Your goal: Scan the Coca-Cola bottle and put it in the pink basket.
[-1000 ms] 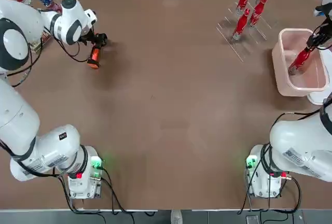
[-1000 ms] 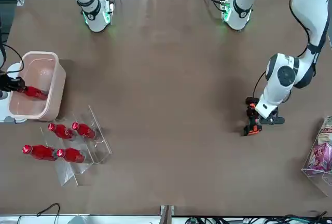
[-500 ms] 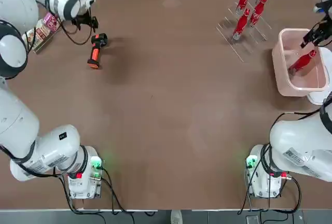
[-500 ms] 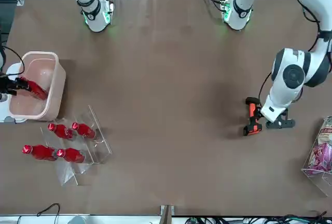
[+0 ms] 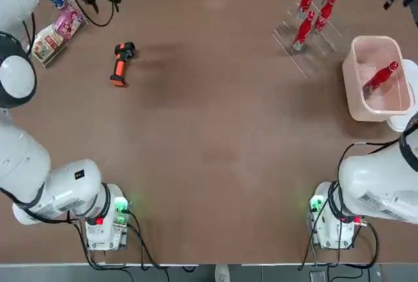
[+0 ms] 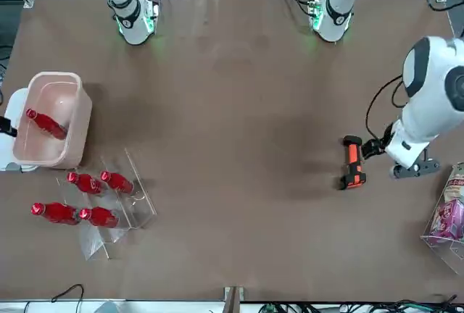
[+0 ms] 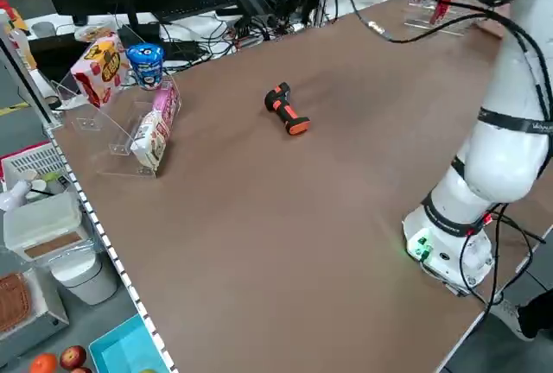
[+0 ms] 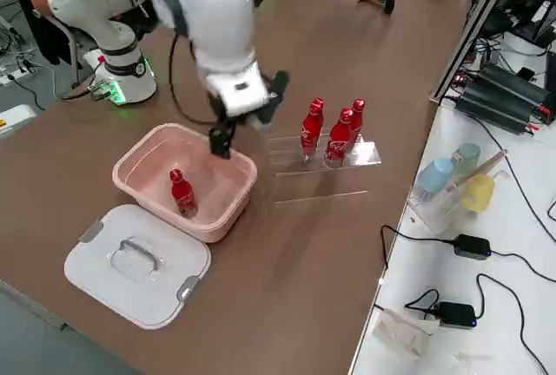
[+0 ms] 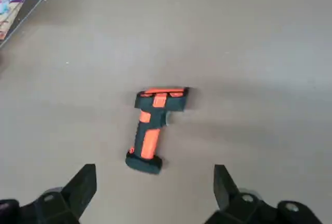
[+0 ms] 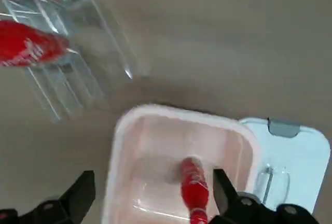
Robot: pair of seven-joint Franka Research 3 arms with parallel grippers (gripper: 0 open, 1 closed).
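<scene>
Bottle (image 8: pixel 183 194) looks smooth, stiff, slippery, best gripped mid-body; right jaws, near the basket (image 8: pixel 233 226), gape wide, empty; left jaws, above the scanner (image 9: pixel 151 129), likewise.

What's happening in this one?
Nothing is being held. One Coca-Cola bottle is in the pink basket, with four more in the clear rack. The right gripper hangs open above and beside the basket; the left gripper is open above the table near the scanner, which lies there.
</scene>
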